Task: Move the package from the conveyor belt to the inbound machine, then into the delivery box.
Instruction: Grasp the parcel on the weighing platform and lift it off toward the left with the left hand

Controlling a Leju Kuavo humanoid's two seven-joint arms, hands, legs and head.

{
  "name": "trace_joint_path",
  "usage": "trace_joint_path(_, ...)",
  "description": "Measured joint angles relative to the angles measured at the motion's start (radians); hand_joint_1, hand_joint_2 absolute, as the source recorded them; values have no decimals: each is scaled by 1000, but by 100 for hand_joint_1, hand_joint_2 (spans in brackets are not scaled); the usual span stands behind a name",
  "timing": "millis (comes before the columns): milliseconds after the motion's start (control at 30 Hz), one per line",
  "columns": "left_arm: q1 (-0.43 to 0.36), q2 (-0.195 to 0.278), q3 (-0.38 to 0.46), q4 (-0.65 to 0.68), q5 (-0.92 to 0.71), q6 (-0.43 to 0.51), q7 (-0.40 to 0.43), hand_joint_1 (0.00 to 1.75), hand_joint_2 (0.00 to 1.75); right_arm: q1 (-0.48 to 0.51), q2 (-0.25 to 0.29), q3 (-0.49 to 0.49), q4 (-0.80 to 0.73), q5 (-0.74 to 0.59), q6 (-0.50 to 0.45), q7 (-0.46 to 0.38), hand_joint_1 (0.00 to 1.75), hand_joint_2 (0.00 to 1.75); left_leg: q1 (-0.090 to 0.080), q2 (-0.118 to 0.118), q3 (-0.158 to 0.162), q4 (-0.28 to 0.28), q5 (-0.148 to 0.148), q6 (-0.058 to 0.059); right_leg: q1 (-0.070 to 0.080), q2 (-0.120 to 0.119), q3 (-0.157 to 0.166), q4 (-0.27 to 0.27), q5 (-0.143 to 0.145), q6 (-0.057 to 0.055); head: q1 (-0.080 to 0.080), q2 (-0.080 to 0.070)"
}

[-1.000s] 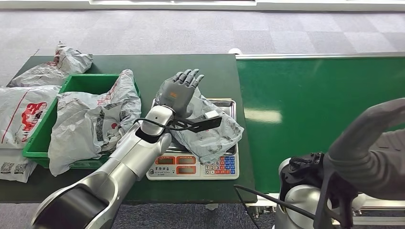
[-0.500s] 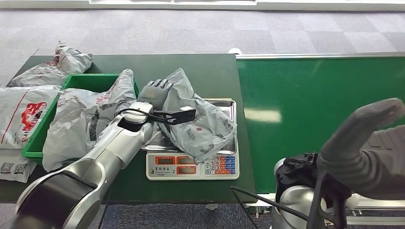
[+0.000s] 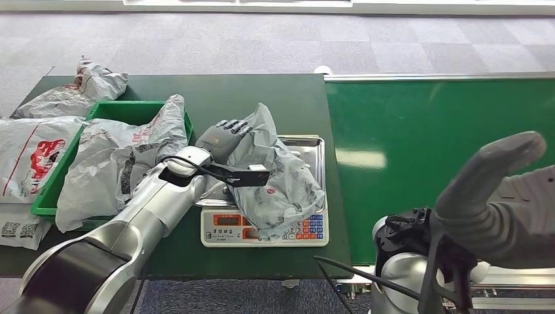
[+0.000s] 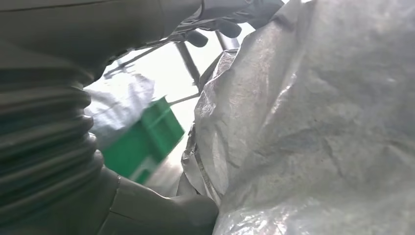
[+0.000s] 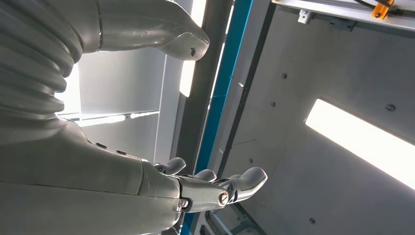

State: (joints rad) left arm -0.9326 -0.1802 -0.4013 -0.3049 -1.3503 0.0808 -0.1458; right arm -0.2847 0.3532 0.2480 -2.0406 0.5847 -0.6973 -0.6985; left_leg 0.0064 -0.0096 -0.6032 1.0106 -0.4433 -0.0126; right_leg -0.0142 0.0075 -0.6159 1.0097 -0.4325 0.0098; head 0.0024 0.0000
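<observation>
A crumpled grey package (image 3: 283,184) lies on the steel tray of the inbound machine (image 3: 264,233), a scale with a keypad. My left hand (image 3: 222,139) is open beside the package's left edge, which is bunched and raised off the tray. The left wrist view shows the package (image 4: 318,122) close up, my thumb (image 4: 161,211) under it and fingers over its top. My right hand (image 3: 504,196) is raised close to the camera at the lower right. In the right wrist view the right hand (image 5: 195,188) has its fingers spread and holds nothing. The green delivery box (image 3: 111,112) stands left of the scale.
Several grey packages fill and overhang the delivery box (image 4: 147,142); one package (image 3: 124,163) drapes over its right wall. More bags (image 3: 33,150) lie on the dark green table at far left. The green conveyor belt (image 3: 445,131) runs along the right.
My left hand went from flat and spread above the package to open beside its left edge, drawing back leftward. The package's edge rose and the package slid toward the scale's keypad.
</observation>
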Motion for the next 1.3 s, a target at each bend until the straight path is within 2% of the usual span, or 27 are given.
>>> trace_joint_path(100,16,-16,0,-8,14,68,-51,163,175,0,0,0,0,2,0,0,0,175,0,0,0,0,0,0,0,0,0,0,0,0,0,0)
trace_joint_path(133,19,-21,0,-10,17,84,-57,175,175,0,0,0,0,3,0,0,0,175,0,0,0,0,0,0,-1,0,0,0,0,0,0,0)
trace_joint_path(333,25,-40,3,-20,24,150,-66,175,175,0,0,-1,0,14,0,0,0,175,0,0,0,0,0,0,0,0,0,0,0,0,0,0)
trace_joint_path(933,37,-54,4,-20,3,193,-36,175,175,1,0,-7,0,12,0,1,0,175,0,0,0,0,0,0,0,0,0,0,0,0,0,0)
trace_joint_path(1167,40,-53,4,-21,-6,268,6,175,175,1,0,-8,0,12,0,1,0,175,0,0,0,0,0,0,0,0,0,0,0,0,0,0)
trace_joint_path(1233,42,-53,6,-27,-4,336,28,175,175,1,0,-8,0,13,0,1,0,175,0,0,0,0,0,0,0,0,-1,0,0,0,0,0)
trace_joint_path(1300,42,-52,19,-41,8,446,55,175,175,1,0,-9,0,14,0,1,0,175,0,0,0,0,0,0,0,0,-1,0,0,0,0,0)
